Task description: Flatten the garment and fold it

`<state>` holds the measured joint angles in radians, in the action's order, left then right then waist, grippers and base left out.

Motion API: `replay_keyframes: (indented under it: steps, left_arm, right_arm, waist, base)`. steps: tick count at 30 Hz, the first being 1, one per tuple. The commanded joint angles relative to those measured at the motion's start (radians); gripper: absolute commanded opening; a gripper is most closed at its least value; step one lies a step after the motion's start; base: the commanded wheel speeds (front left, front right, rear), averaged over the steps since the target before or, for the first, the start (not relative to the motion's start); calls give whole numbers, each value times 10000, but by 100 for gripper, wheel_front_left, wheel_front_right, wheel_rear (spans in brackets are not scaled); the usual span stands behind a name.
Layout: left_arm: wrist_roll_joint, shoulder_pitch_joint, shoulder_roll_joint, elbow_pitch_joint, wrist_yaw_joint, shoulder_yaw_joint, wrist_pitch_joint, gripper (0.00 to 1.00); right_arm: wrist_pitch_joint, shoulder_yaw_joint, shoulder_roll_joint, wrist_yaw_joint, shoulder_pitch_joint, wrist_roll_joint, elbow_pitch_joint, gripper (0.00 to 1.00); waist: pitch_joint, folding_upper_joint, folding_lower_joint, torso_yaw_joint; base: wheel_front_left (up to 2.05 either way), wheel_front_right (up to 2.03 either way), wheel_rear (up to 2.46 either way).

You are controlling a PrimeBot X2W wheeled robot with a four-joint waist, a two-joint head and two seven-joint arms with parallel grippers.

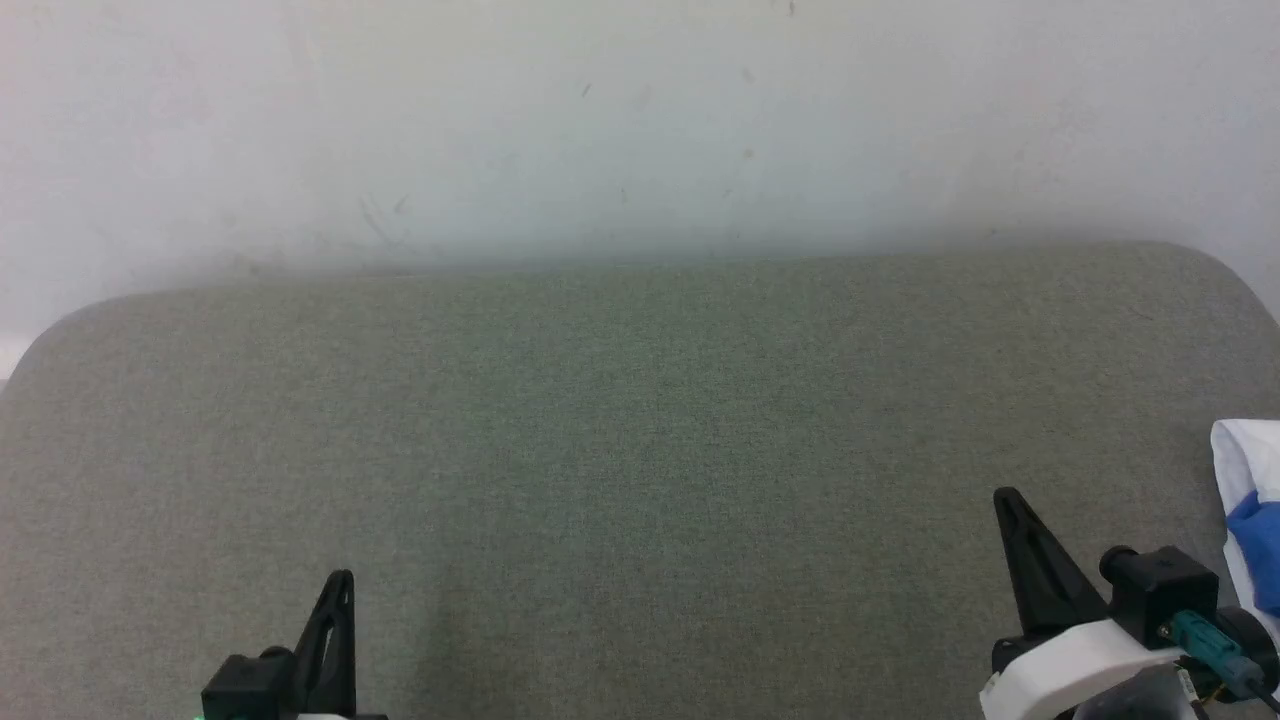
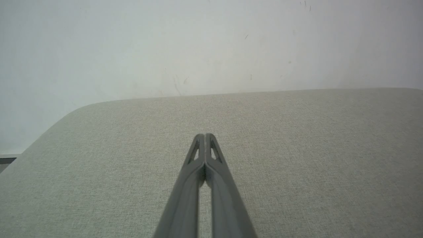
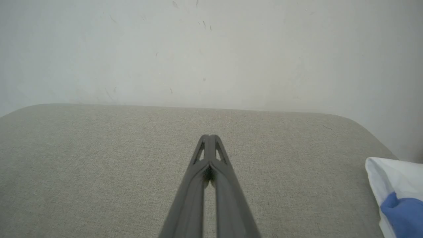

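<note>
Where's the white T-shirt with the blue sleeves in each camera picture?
Head view: the soft white T-shirt with bright blue sleeves peeks in at the right edge, right of the right gripper.
Left wrist view: the closed left gripper over the grey-green fabric cushion.
Right wrist view: the T-shirt sits at the lower right corner.
Shared landmark: the cushion's far edge against the white wall.

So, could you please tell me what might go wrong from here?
The soft white and blue T-shirt lies at the right edge of the grey-green upholstered surface, partly cut off in the head view; a careless pull could drag it off. The right end effector and left end effector are shut and empty; approaching closed may only push the cloth.
</note>
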<state>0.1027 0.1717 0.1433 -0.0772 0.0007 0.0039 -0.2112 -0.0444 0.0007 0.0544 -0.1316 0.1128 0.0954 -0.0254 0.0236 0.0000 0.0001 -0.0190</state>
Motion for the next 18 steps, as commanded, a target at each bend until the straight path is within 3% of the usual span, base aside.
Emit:
replay_keyframes:
  steps: [1,18]
  left_arm:
    - [-117,-222,-52,63,-1,-3,48,0]
    - [-270,-473,-200,182,-2,-9,395,0]
  right_arm:
    - [16,0,-8,2,-129,-103,18,0]
    - [88,-1,-13,3,-297,-246,58,0]
  waist:
    - [-4,0,-1,3]
    - [-43,0,-1,34]
  base:
    - [0,0,0]
    - [0,0,0]
